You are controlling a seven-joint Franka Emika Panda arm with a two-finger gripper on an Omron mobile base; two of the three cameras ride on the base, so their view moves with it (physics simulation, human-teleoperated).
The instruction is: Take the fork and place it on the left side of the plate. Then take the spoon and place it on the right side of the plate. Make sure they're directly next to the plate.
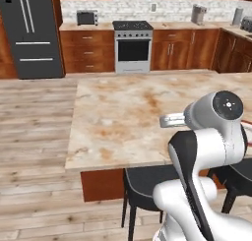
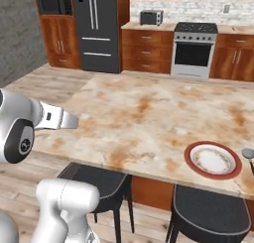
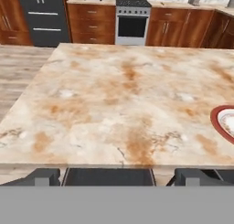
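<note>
With the hand (image 3: 117, 176) spread and empty over the tabletop's (image 3: 114, 99) near edge, it should first find the fork, away from the plate (image 2: 213, 160).

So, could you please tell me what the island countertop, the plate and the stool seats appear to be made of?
The countertop looks like polished stone, perhaps marble: cream with rusty veining and a soft sheen. The plate seems glazed ceramic, white with a red rim and a faint patterned ring. The stool seats look like dark matte plastic or padded vinyl on thin black legs; the render leaves that open.
</note>
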